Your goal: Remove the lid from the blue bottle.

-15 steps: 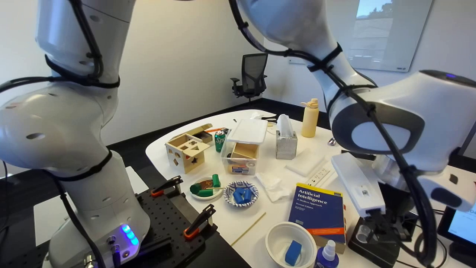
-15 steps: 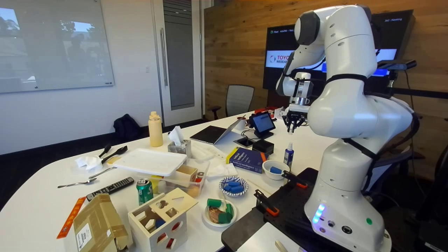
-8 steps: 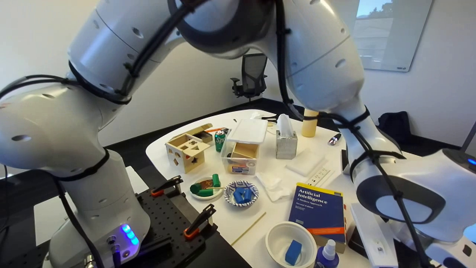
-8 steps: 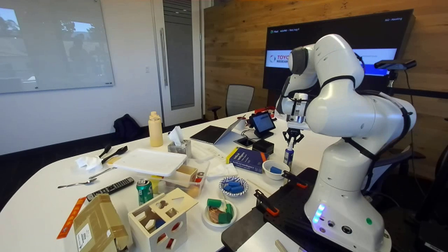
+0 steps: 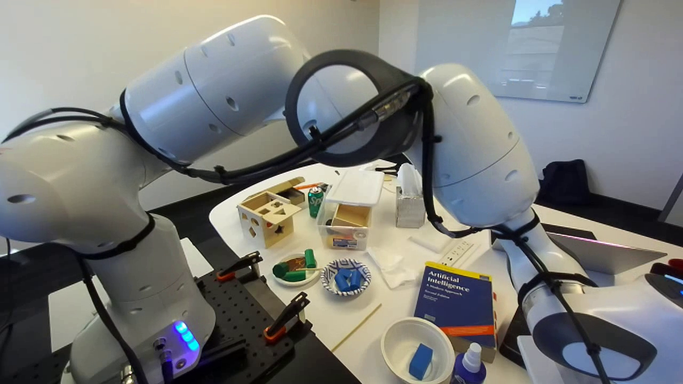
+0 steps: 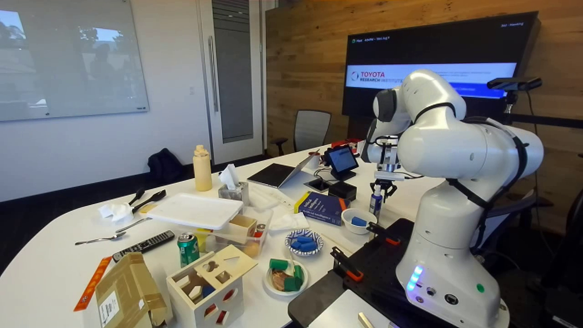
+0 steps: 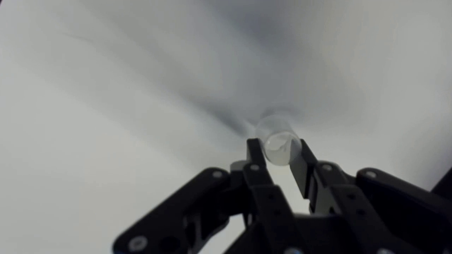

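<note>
The blue bottle (image 5: 468, 372) stands upright with a bare white nozzle. It also shows in an exterior view (image 6: 375, 203). In the wrist view my gripper (image 7: 278, 150) is shut on the lid (image 7: 274, 127), a small clear round cap held between the fingertips. The white table surface lies below it, blurred. In an exterior view my gripper (image 6: 384, 193) is low over the table, behind the bottle and partly covered by it. The lid cannot be made out there. The gripper is out of frame in the view where the bottle is near the bottom edge.
A white bowl (image 5: 396, 356) with a blue block stands beside the bottle. A blue-and-yellow book (image 5: 458, 306) lies near it. A black box (image 6: 342, 190) and a tablet (image 6: 342, 159) stand farther back. Orange-tipped clamps (image 5: 285, 320) sit on the robot's base plate.
The arm has moved down. The gripper has come down from above the bottle's height to low behind it. The bottle and other table objects have not moved.
</note>
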